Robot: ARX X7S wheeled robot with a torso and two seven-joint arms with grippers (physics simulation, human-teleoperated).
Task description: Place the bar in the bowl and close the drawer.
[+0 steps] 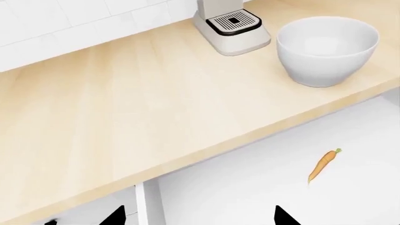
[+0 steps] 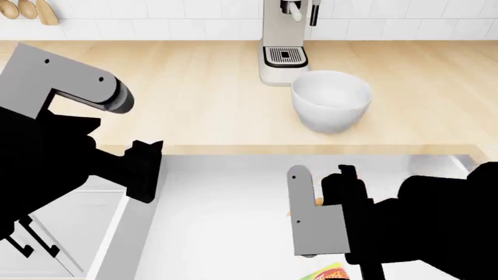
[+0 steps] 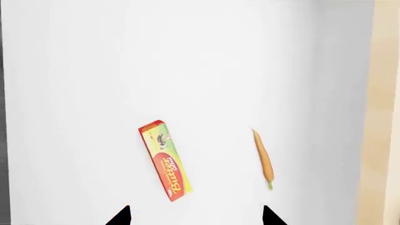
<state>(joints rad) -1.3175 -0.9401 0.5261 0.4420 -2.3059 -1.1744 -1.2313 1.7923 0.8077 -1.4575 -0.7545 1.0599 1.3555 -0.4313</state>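
Note:
The bar (image 3: 164, 160), a red and yellow "Butter" packet, lies flat on the floor of the open white drawer (image 3: 187, 70). My right gripper (image 3: 195, 218) is open and empty high above it, the packet's near end between the fingertips' line. In the head view only a corner of the bar (image 2: 330, 273) shows under my right arm. The white bowl (image 2: 330, 99) stands upright and empty on the wooden counter (image 2: 195, 99), also seen in the left wrist view (image 1: 328, 49). My left gripper (image 1: 200, 218) is open and empty over the drawer's (image 1: 269, 178) left edge.
A small orange carrot (image 3: 263, 159) lies in the drawer beside the bar, also in the left wrist view (image 1: 325, 164). A coffee machine (image 2: 284, 41) stands behind the bowl. Wooden spoons (image 2: 27, 9) hang at back left. Narrower drawers with black handles (image 2: 23, 239) are at lower left.

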